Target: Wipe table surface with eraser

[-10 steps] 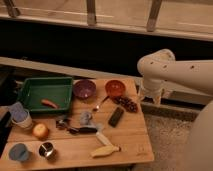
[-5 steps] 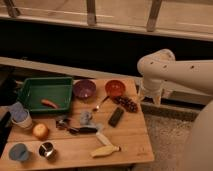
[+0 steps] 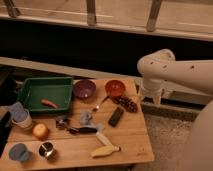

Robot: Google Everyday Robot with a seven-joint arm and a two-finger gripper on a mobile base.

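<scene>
1. Light is warm and moderate, falling from above; the table surface (image 3: 131, 136) reads an even amber.
2. A deep black band lies behind the table.
3. The gripper (image 3: 151, 95), hanging beside the table's far right corner, is pale and brightly lit.

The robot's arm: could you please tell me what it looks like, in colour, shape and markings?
The arm is cream-white, built of thick, smooth, rounded tubes, with a few small dark dots on its bulging joint. No cables show. The gripper, the same pale colour, hangs just beyond the table, on the view's right.
</scene>
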